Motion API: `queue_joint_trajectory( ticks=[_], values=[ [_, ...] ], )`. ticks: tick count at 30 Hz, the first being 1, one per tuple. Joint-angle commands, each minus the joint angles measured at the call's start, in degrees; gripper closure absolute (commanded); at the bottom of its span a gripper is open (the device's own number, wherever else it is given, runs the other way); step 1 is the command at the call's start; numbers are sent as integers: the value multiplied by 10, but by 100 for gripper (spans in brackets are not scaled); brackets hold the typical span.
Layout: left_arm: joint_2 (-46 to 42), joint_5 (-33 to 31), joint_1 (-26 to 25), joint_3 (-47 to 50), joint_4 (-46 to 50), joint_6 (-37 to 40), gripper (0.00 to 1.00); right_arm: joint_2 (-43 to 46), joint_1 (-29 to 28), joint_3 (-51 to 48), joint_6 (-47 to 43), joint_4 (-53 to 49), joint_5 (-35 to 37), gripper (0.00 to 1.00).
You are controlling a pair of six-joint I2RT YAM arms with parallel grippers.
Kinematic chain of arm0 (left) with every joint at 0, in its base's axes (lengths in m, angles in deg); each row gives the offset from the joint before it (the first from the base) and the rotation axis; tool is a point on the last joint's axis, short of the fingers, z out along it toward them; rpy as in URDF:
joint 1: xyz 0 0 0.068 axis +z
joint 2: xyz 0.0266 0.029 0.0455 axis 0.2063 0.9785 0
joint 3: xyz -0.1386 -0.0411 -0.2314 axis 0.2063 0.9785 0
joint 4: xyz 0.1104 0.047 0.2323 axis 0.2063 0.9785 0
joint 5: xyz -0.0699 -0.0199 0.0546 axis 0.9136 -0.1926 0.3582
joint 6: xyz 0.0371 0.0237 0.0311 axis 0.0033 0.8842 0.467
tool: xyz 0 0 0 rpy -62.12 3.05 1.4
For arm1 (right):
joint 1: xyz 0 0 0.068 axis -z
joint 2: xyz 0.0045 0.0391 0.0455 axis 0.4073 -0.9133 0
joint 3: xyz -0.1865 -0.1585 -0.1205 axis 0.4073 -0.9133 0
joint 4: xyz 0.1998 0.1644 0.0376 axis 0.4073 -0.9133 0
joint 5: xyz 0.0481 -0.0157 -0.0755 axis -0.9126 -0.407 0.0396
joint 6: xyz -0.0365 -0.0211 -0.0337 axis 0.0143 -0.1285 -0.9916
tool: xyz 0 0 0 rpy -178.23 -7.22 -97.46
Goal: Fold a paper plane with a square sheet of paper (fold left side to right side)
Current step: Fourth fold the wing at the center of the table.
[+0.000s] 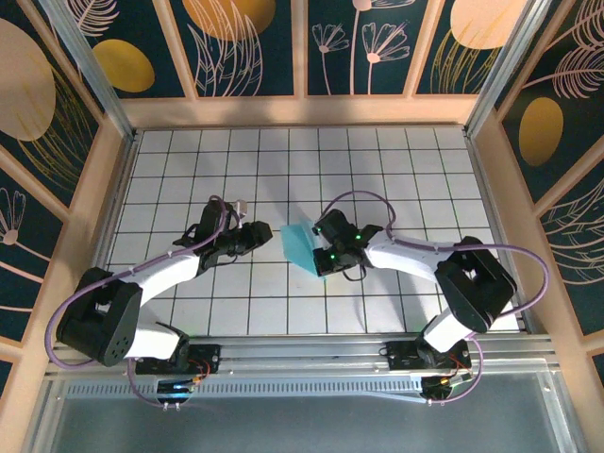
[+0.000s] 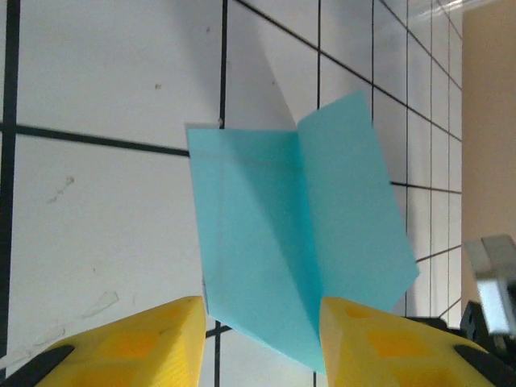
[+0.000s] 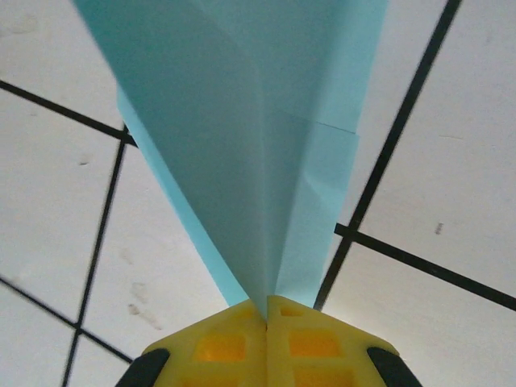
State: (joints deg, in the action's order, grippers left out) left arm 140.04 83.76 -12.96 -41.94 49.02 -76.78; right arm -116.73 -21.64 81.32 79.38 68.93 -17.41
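The paper plane lies centre of the top view on the tabletop. It looks light, limp and easily creased. The right fingers are clamped on its folded spine. The left fingers stand apart, short of its left edge. The layered crease likely offers the firmest hold.

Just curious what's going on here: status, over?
Right gripper shut on the paper plane. Left gripper open beside it. Nothing in the way.

count | paper plane: 1 | hands: 2, left hand and right hand | tiled table: 1
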Motion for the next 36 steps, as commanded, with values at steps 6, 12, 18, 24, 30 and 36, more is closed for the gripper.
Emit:
queue_joint_trajectory(
  ticks=[6,12,18,24,30,36],
  values=[
    [21,40,-18,-9,-16,10,58,8,37,-51,-31,78,-135,100],
    [43,46,-36,-25,-19,9,59,-19,38,-52,-39,89,-142,100],
    [64,52,-60,-32,-32,-4,59,-33,41,-56,-40,105,-154,100],
    [87,35,-69,-33,-39,-12,59,-50,41,-52,-40,109,-162,100],
    [117,39,-79,-43,-49,-13,58,-64,41,-51,-39,114,-173,100],
    [135,38,-80,-53,-57,-14,58,-67,44,-50,-39,116,-183,100]
  ],
)
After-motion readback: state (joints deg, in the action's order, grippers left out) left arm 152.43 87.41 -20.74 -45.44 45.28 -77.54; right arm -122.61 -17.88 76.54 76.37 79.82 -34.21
